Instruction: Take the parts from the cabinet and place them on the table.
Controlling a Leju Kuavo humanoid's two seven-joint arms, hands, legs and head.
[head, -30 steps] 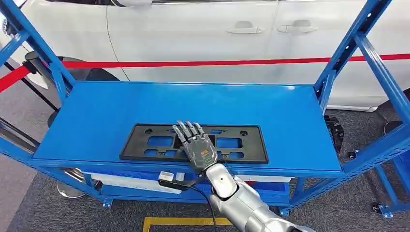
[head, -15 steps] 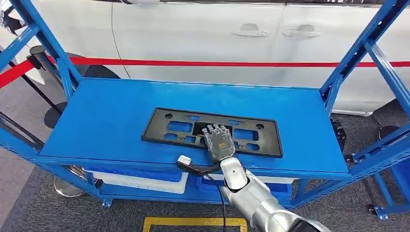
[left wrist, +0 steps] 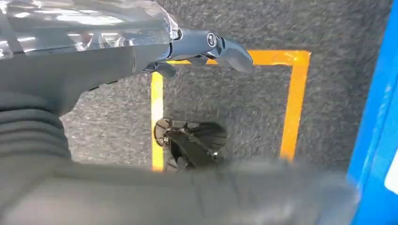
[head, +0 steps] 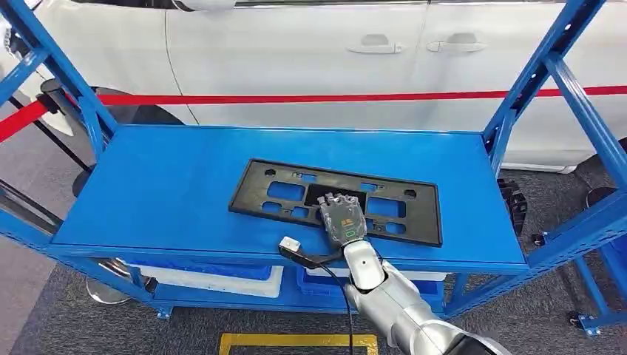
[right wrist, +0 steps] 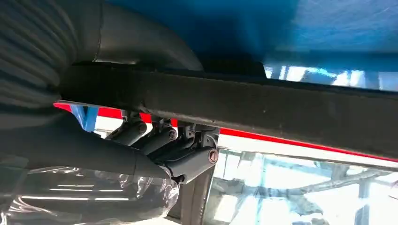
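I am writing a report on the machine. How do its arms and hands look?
The right arm is silver metal with a black cable along it. The right hand is dark grey with orange-green markings. The left hand has a grey ribbed cover and clear plastic wrap.

White car (head: 310, 59) behind red barrier tape (head: 296, 97) — yellow floor marking (head: 296, 340).

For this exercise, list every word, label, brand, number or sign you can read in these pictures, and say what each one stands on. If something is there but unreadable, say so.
No text can be read in any of the views.
Back of the right robot hand: small orange and green markings, too small and blurred to read.
Black plate frame on the blue shelf: no lettering visible.
White car: no badge or writing visible.
Yellow floor outline: plain line, no text.
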